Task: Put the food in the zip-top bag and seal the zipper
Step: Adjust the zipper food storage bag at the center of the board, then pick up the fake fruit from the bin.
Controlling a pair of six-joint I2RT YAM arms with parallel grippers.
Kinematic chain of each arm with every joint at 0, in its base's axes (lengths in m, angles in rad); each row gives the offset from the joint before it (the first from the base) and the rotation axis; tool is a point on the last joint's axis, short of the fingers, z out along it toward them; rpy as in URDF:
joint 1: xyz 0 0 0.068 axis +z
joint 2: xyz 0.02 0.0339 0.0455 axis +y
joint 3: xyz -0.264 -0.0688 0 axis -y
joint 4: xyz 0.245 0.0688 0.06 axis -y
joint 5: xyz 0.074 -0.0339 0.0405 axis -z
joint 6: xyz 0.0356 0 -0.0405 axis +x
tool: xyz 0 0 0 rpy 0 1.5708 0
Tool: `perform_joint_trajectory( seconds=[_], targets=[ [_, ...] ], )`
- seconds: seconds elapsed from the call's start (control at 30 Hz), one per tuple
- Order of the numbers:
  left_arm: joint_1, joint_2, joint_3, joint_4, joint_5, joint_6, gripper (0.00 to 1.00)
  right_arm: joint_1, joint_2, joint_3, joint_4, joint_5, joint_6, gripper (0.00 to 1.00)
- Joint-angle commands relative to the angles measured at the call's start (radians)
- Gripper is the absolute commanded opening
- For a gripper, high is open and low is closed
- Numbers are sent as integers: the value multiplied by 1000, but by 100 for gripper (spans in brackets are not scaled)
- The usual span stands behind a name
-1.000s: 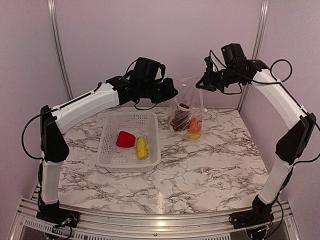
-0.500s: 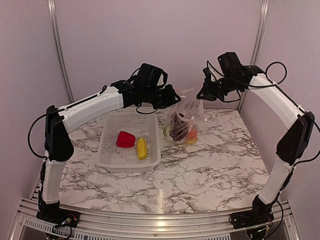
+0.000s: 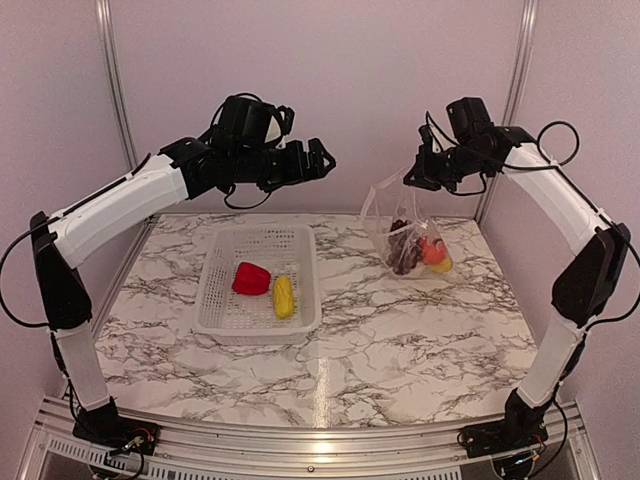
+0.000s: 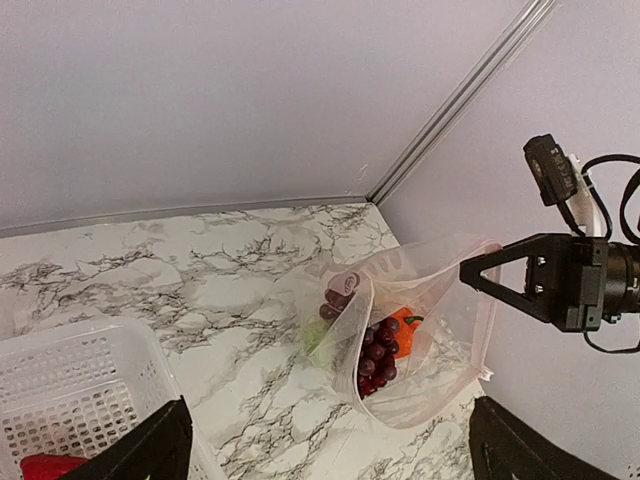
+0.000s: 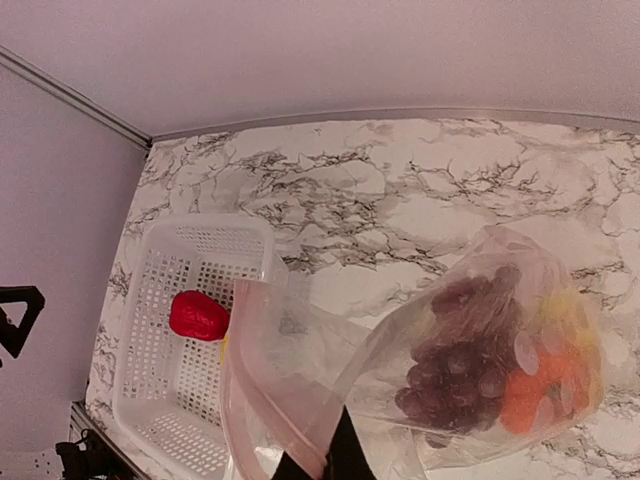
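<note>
**Bag hung open by R claw, L claw free, two items left to load**

R claw [image 3: 412,176] is clamped on the mouth edge of the bag [image 3: 410,235], far right of the bench [image 3: 400,350]. The grip is high on one lip so the bag hangs with its load sagging into the bottom corner. Can't tell if the bottom touches the bench or hangs just above it. The mouth gapes toward the basket side, prob. so the other arm can drop food in.

Inside the bag: grapes [image 4: 375,355], orange [image 4: 403,325], and a yellow bit [image 5: 565,310] behind them. A pale greenish piece sits at the low edge in the left wrist view; too blurred to name.

L claw [image 3: 321,160] is up in the air, well apart from the bag, above the far end of the basket [image 3: 215,300]. Its fingers are spread wide w/ nothing between them. Looks free to go for the next pick.

Pepper [image 3: 251,278] and corn [image 3: 284,296] lie side by side in the basket, near each other, not yet bagged.

Zipper [image 5: 236,380] runs along the open lip, unsealed, lips well apart.

Judgement: roughly mid-task. Next is prob. L arm down into the basket for the pepper or corn. Risk: the bag is floppy and held by one lip only, so the mouth may fold shut or swing when food drops in.
</note>
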Motion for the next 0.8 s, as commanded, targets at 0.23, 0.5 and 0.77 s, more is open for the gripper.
perform_joint_trajectory(
  seconds=[0.23,0.5,0.77],
  targets=[
    [21,-166,-319,-155,-132,65,99,46,-91,-320,201,-57,79,0],
    [24,-229,-374,-200,-342,26,99,80,-71,-285,203,-64,85,0],
    [120,-164,-458,-308,-313,-143,97,82,-63,-289,205,-82,83,0]
  ],
)
